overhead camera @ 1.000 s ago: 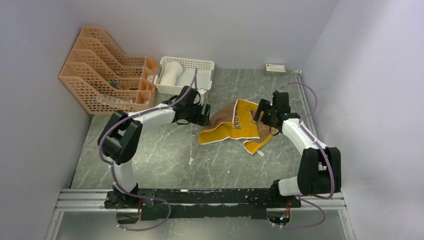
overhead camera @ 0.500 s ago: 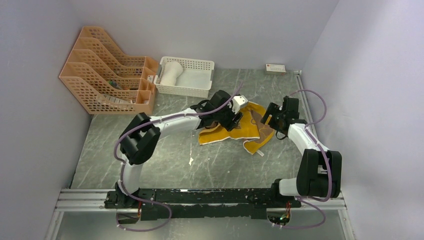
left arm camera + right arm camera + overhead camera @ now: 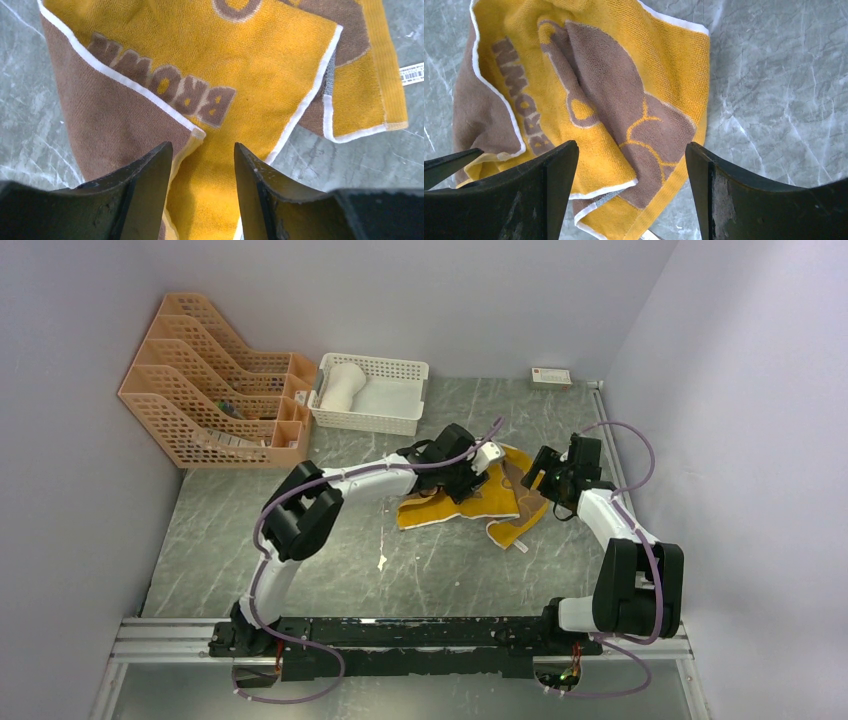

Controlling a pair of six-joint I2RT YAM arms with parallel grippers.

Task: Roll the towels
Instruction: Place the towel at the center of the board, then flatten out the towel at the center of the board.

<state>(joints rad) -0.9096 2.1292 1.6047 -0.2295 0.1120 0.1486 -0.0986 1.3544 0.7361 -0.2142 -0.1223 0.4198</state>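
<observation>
The brown and mustard-yellow towel (image 3: 450, 508) lies crumpled and partly folded on the marble table, with "BROWN" lettering showing (image 3: 240, 75). My left gripper (image 3: 202, 150) is open just above it, and its jaws straddle a folded white-edged corner. It reaches over the towel's upper middle (image 3: 478, 462). My right gripper (image 3: 631, 150) is wide open over the towel's right edge (image 3: 599, 85), at the right side of the cloth (image 3: 540, 475). The cream-white towel (image 3: 340, 387) sits rolled in the white basket (image 3: 375, 418).
An orange lattice file rack (image 3: 200, 390) stands at the back left beside the basket. A small white box (image 3: 551, 377) lies by the back wall. Walls close in the left, back and right sides.
My left arm has swung right from near the basket to over the brown towel, and its jaws have narrowed. The right gripper has drawn slightly right, off the cloth's middle.
</observation>
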